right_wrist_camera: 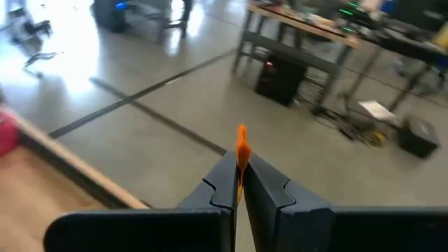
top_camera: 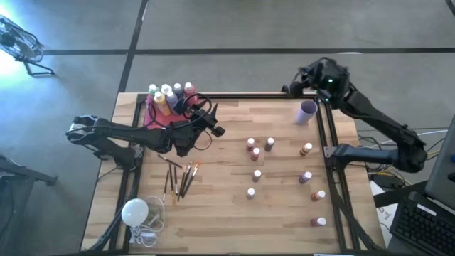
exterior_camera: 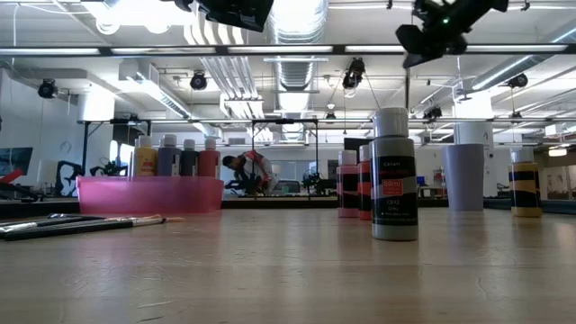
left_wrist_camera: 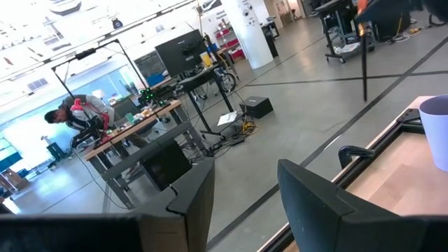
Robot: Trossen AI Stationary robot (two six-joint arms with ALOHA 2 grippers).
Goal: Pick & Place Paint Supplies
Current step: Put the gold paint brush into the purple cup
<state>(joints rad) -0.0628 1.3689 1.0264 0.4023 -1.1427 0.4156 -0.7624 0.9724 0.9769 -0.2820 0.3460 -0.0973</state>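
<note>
Bright, even light falls on the tabletop (top_camera: 227,206) in the high view, with a blue-white glare patch at ten o'clock on the floor (top_camera: 14,43). In the low view, ceiling lights (exterior_camera: 297,13) blow out at twelve o'clock and the nearest wood is soft. The right wrist view is smeared by blur; the left wrist view is washed out at eleven o'clock.

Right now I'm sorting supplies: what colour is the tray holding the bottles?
Pink tray, clearest in the low view.
</note>
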